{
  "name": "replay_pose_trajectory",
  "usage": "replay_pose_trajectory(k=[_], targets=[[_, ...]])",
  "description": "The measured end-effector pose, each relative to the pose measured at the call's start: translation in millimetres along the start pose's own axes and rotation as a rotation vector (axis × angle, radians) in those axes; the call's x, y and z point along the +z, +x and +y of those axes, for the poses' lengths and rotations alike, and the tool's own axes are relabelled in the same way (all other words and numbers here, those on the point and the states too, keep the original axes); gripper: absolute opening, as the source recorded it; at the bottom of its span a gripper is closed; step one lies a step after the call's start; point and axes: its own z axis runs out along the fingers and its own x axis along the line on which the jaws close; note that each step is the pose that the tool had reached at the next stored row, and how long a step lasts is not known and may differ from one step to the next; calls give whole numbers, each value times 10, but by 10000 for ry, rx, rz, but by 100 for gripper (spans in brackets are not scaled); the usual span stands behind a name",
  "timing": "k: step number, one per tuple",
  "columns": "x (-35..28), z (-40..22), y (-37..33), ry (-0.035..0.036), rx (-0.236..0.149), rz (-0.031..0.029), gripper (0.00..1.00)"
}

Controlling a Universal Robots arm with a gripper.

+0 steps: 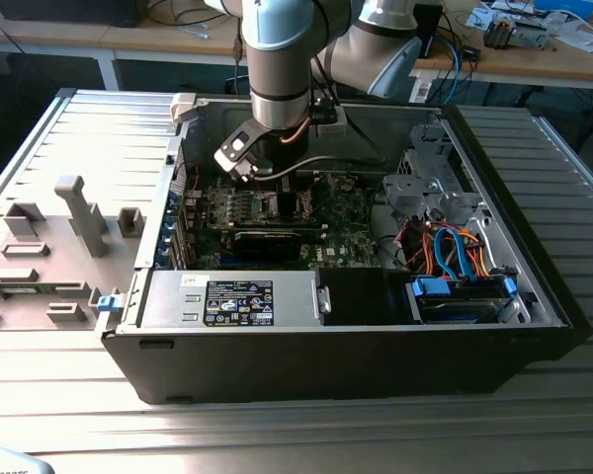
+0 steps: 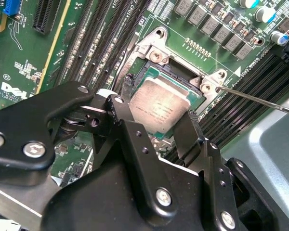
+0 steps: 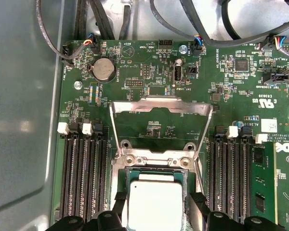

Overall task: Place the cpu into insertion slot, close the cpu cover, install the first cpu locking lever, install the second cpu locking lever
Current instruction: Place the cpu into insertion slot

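Observation:
The cpu (image 2: 160,103) (image 3: 155,204), a silvery square with a green rim, lies in the insertion slot (image 2: 180,77) (image 3: 156,169) on the green motherboard. My gripper (image 2: 154,119) (image 3: 158,201) is straight over it, with one black finger (image 2: 119,109) just clear of one edge and the other just clear of the opposite edge. The cpu cover (image 3: 161,107), a thin silver frame, is swung open behind the socket. A thin locking lever (image 2: 260,99) sticks out past the socket's corner. In the exterior view my gripper (image 1: 277,193) reaches down into the open computer case.
Long black memory slots (image 3: 79,173) (image 3: 231,173) run on both sides of the socket. Cables (image 3: 96,19) hang over the board's far edge. The case wall (image 1: 346,346), a power supply (image 1: 232,301) and drive cables (image 1: 455,252) surround the board.

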Motion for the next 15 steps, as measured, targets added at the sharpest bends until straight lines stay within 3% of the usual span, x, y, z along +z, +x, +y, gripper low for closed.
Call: replay_pose_trajectory(k=[7, 13, 15], targets=[[-4, -3, -1, 2, 1, -2, 62], [-98, 5, 3, 0, 1, 0, 62], [-98, 6, 12, 4, 5, 53, 62]])
